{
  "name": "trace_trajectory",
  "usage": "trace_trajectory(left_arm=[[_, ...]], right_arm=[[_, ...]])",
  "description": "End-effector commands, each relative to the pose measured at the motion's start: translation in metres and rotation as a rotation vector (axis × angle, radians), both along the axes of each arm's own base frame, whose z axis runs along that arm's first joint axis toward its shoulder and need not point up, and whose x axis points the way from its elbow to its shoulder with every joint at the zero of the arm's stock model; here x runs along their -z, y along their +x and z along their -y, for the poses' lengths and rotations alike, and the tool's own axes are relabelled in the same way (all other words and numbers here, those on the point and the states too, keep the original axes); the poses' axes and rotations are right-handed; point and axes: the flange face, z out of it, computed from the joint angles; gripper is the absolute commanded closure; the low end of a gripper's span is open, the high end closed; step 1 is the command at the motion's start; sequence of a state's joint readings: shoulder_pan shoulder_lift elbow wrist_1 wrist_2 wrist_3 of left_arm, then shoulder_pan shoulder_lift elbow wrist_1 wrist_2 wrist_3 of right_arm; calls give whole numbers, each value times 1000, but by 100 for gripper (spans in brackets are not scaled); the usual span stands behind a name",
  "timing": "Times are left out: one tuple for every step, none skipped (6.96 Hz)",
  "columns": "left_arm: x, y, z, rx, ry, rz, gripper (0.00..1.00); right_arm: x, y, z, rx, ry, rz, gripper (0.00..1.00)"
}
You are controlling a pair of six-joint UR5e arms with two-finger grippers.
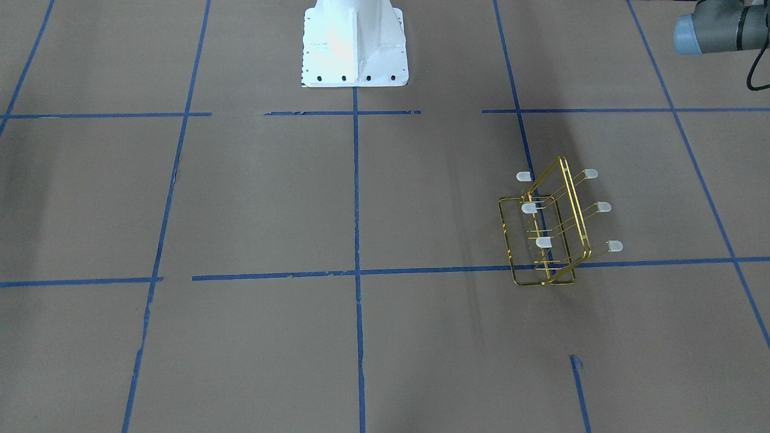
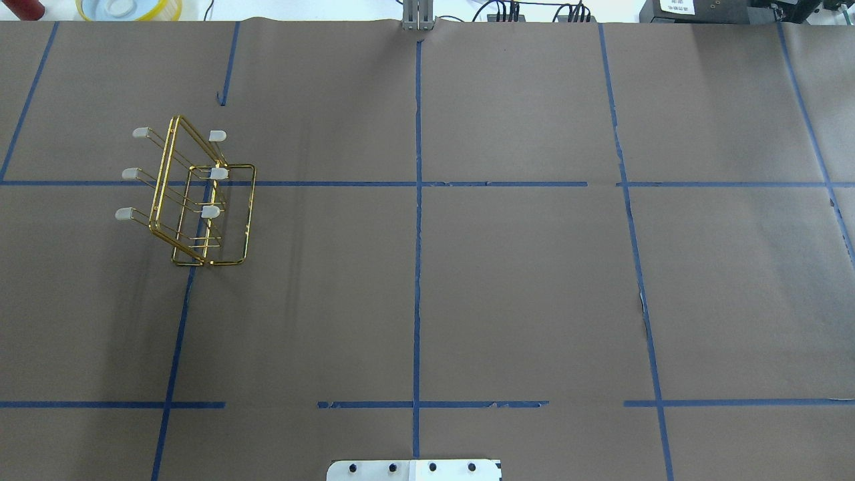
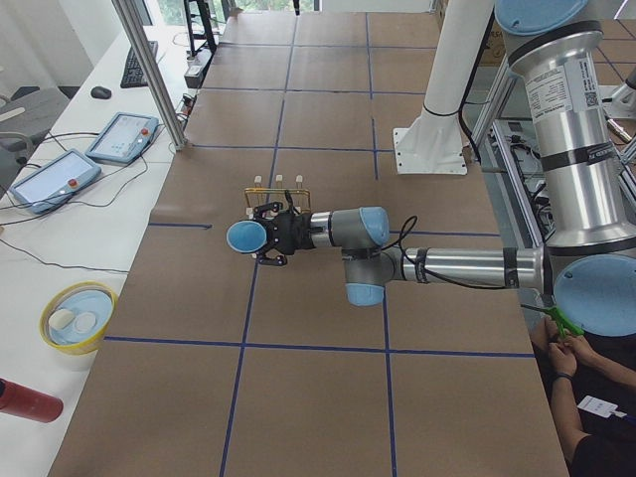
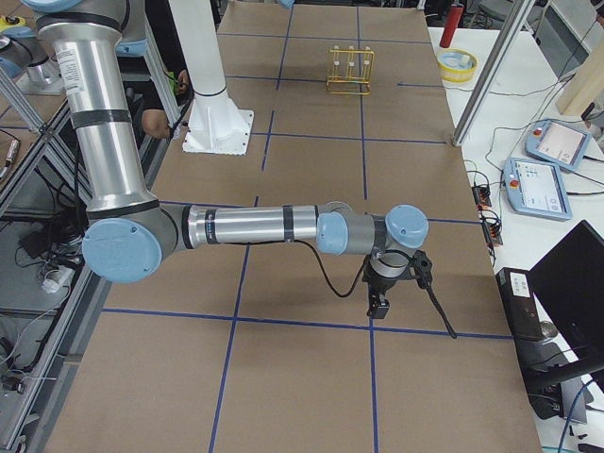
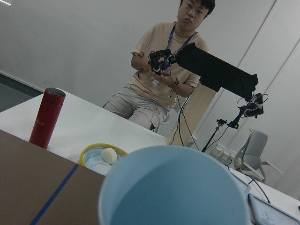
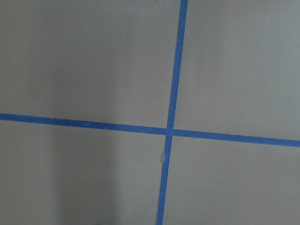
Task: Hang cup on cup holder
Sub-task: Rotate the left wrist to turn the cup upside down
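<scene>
The gold wire cup holder [image 1: 547,234] stands on the brown table on my left side, its prongs bare; it also shows in the overhead view [image 2: 194,200] and both side views [image 3: 278,194] [image 4: 350,68]. The pale blue cup [image 3: 243,237] is held roughly upright in the air at the tip of my left gripper [image 3: 273,236], just in front of the rack. Its open mouth fills the bottom of the left wrist view [image 5: 173,187]. My right gripper [image 4: 377,307] points down over bare table far from the rack. My left gripper is partly closed, on the cup, and my right gripper is open.
A yellow bowl [image 3: 78,316] and a red bottle [image 5: 47,117] sit on the white bench past the table's left end. A seated person [image 5: 164,79] is beyond them. The white robot base [image 1: 355,42] stands at the table's near edge. Blue tape lines [image 6: 171,131] cross the table.
</scene>
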State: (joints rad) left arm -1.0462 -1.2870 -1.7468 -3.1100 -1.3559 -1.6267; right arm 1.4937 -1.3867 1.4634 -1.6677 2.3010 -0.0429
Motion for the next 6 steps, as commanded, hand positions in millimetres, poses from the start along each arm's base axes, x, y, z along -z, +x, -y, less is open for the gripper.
trace_trajectory(left_arm=[[12, 4, -15, -9, -81, -396, 100], [19, 15, -20, -32, -113, -570, 100], [35, 27, -24, -63, -138, -709, 100], [51, 36, -30, -89, -184, -906, 100], [60, 39, -33, -106, -207, -1011, 100], [68, 44, -37, -112, -209, -1104, 100]], right_arm=[[0, 0, 0, 0, 0, 0, 0], [0, 0, 0, 0, 0, 0, 0], [0, 0, 0, 0, 0, 0, 0], [0, 0, 0, 0, -1, 0, 0], [0, 0, 0, 0, 0, 0, 0], [0, 0, 0, 0, 0, 0, 0]])
